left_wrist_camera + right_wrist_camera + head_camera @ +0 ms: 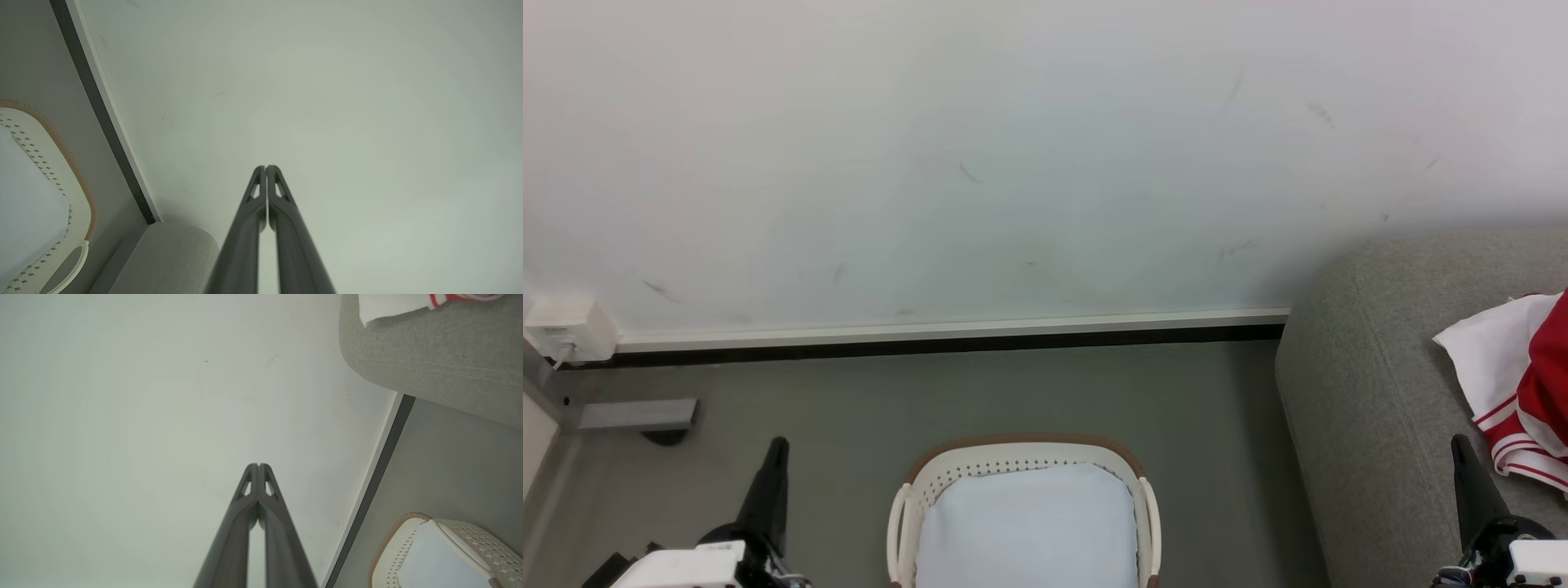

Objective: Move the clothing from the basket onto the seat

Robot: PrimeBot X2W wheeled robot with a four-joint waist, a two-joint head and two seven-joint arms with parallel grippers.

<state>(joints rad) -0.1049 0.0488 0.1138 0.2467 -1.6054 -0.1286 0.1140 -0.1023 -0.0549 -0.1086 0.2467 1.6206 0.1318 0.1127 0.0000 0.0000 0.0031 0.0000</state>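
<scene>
1. Your left claw [778, 445] stands at the lower left of the head view, fingers pressed together and holding nothing. In the left wrist view the left claw [266, 167] points at the pale wall [367, 102], its two dark fingers meeting at the tips.
2. Your right claw [1459, 442] stands at the lower right of the head view, in front of the seat [1364, 392]. It is also closed tight with nothing in it. In the right wrist view the right claw [258, 465] faces the same wall, tips touching.
3. The basket [1029, 445] sits on the grey floor [849, 392] between your two claws, near the bottom edge of the head view. You can see its brown rim, perforated side and pale bottom.
4. The clothing [1515, 367] lies on the seat at the right edge of the head view: a white sleeve spread toward the basket side, red fabric and red-and-white stripe trim beside it. It is well apart from the basket.
5. In the right wrist view the clothing [392, 304] rests on top of the seat [429, 355], with the basket [392, 535] on the floor.
6. In the left wrist view the basket [77, 183] lies at the left and a rounded corner of the seat [171, 253] below it.
7. A dark skirting strip [947, 341] runs along the foot of the wall, and a small white box [568, 327] is fixed at the far left.
</scene>
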